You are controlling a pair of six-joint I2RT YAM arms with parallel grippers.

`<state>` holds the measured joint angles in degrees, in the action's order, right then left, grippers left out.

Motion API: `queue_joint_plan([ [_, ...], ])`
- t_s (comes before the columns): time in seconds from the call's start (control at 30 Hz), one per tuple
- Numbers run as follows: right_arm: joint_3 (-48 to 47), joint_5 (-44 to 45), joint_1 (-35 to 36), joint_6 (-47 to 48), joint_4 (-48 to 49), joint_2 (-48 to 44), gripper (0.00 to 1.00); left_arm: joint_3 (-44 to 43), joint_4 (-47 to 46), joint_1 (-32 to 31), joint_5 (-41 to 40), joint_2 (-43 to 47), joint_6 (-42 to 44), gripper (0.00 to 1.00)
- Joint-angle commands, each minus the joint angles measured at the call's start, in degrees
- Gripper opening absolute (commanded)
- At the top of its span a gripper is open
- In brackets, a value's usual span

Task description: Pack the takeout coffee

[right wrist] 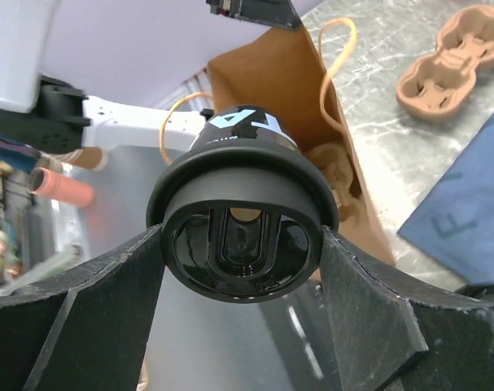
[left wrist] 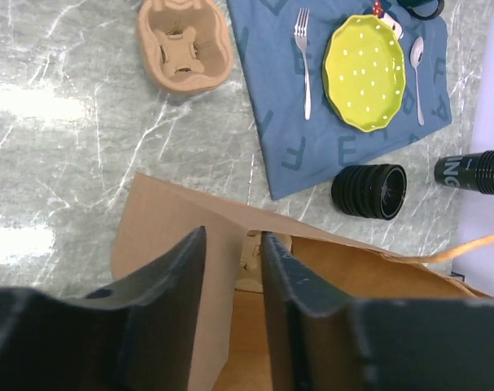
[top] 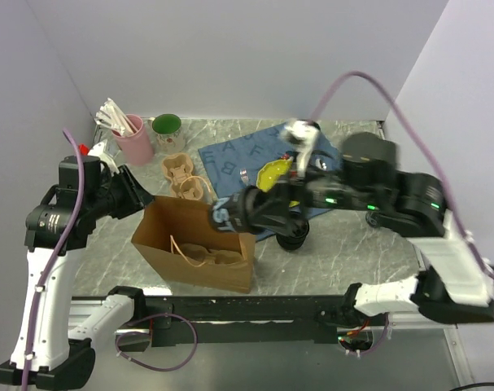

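My right gripper (top: 245,212) is shut on a black lidded coffee cup (top: 228,215) with white lettering, holding it sideways over the right rim of the open brown paper bag (top: 190,273). In the right wrist view the cup's lid (right wrist: 242,236) faces the camera between my fingers (right wrist: 369,309). The second black ribbed cup (top: 294,233) stands upright on the table right of the bag; it also shows in the left wrist view (left wrist: 370,191). My left gripper (left wrist: 233,238) is closing on the bag's left wall (left wrist: 222,293). A tan cup carrier (right wrist: 338,175) sits inside the bag.
A second tan carrier (top: 181,176) lies behind the bag. A blue mat (left wrist: 287,122) holds a yellow plate (left wrist: 365,72), a fork (left wrist: 302,57) and a spoon (left wrist: 417,69). A pink cup of stirrers (top: 133,138) and a green mug (top: 167,126) stand at the back left.
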<state>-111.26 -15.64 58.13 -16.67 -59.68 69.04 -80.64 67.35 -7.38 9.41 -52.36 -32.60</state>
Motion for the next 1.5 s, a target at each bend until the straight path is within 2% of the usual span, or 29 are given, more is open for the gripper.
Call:
queue_joint_plan([
  [0.0, -7.3, 8.7, 4.0, 5.1, -0.5, 7.4, 0.57, 0.7, -1.8, -0.2, 1.6, -0.5, 0.3, 0.29],
  [0.07, -9.6, 10.6, 5.6, 7.2, -1.7, 11.1, 0.57, 0.8, -1.8, -0.1, 1.8, -0.2, 0.3, 0.22],
  [0.1, -11.4, 11.2, 6.3, 7.9, -2.5, 12.1, 0.56, 0.9, -2.3, -0.2, 2.3, 0.0, 0.2, 0.15],
  [0.23, -12.7, 15.5, 11.2, 11.5, -4.9, 15.7, 0.56, 1.9, -6.9, -0.1, 7.4, 2.9, -1.5, 0.01],
  [0.27, -12.1, 19.7, 13.1, 11.9, -5.4, 16.0, 0.56, 2.2, -8.1, -0.2, 8.2, 3.7, -2.1, 0.01],
  [0.43, -8.9, 28.2, 18.9, 15.2, -9.5, 16.2, 0.56, 8.3, -19.2, -0.2, 14.1, 9.8, -7.0, 0.01],
  [0.53, -6.3, 32.9, 22.5, 18.1, -10.5, 16.4, 0.56, 11.6, -22.2, -0.1, 16.2, 12.6, -8.9, 0.01],
  [0.73, -5.2, 42.3, 27.7, 19.7, -14.6, 19.5, 0.56, 13.9, -18.6, -0.1, 16.7, 15.1, -8.1, 0.01],
  [0.83, -2.2, 42.3, 28.5, 19.5, -14.9, 19.3, 0.56, 16.8, -19.4, -0.1, 18.6, 18.1, -7.4, 0.01],
  [0.93, 4.8, 42.1, 29.4, 20.3, -11.3, 16.2, 0.56, 19.6, -21.5, -0.1, 20.4, 21.5, -7.4, 0.07],
  [0.97, 8.7, 42.2, 29.6, 20.6, -10.5, 15.3, 0.56, 19.9, -21.5, -0.1, 20.5, 22.0, -7.7, 0.19],
  [1.03, 11.5, 42.4, 29.8, 20.0, -9.6, 13.8, 0.56, 19.6, -18.4, -0.2, 19.8, 22.5, -7.9, 0.35],
  [1.07, 12.2, 42.3, 29.8, 19.6, -9.5, 13.3, 0.56, 19.1, -16.9, -0.2, 19.4, 22.6, -7.3, 0.48],
  [1.1, 12.9, 42.0, 29.8, 19.0, -8.9, 13.0, 0.55, 18.4, -15.6, -0.1, 18.8, 23.2, -7.0, 0.50],
  [1.23, 15.2, 41.7, 30.2, 17.4, -8.3, 12.1, 0.54, 17.0, -8.0, -0.2, 17.2, 24.4, -4.2, 0.53],
  [1.37, 16.8, 41.5, 31.3, 15.4, -7.9, 11.9, 0.54, 17.4, -7.3, -0.2, 20.5, 25.2, -4.0, 0.53],
  [1.47, 17.6, 41.9, 32.7, 14.3, -7.4, 12.1, 0.54, 17.0, -7.1, -0.2, 21.6, 25.5, -4.2, 0.48],
])
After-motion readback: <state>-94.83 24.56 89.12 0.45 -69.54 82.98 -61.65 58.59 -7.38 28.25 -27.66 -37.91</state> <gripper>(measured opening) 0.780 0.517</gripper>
